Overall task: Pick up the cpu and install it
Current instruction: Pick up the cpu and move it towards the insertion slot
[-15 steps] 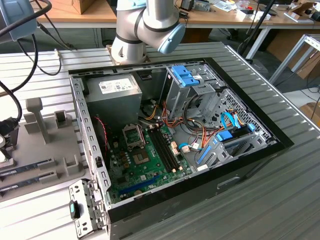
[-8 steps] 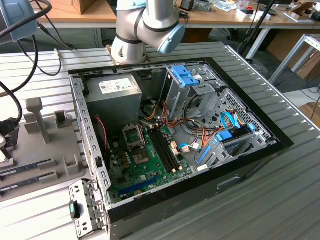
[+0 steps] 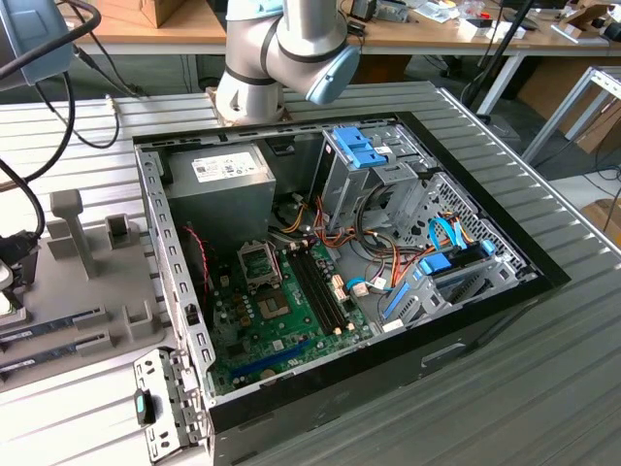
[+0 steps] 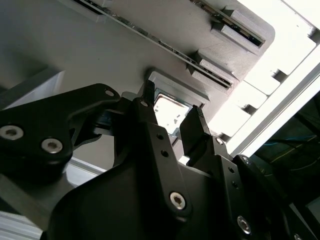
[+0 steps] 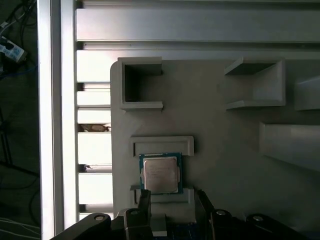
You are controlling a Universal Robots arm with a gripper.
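The cpu [image 5: 160,173] is a small square chip with a silvery lid and a thin green rim. It lies flat in a shallow recess of the grey fixture plate [image 5: 225,135]. My gripper [image 5: 173,202] is open just above it, and its two black fingers [image 5: 145,200] stand on opposite sides of the chip without touching it. In the second wrist view the cpu [image 4: 169,111] shows in the gap between the fingertips [image 4: 196,122] of the gripper [image 4: 172,114]. In the exterior view the open computer case [image 3: 466,320] holds the green motherboard [image 3: 262,330] with its empty socket [image 3: 258,262].
The fixture plate [image 3: 97,282] lies to the exterior view's left of the case, with raised grey holders and long memory sticks [image 3: 49,325] in slots. Cables hang over that side. The arm's base [image 3: 281,58] stands behind the case. A bare dark chip [image 3: 273,309] sits on the board.
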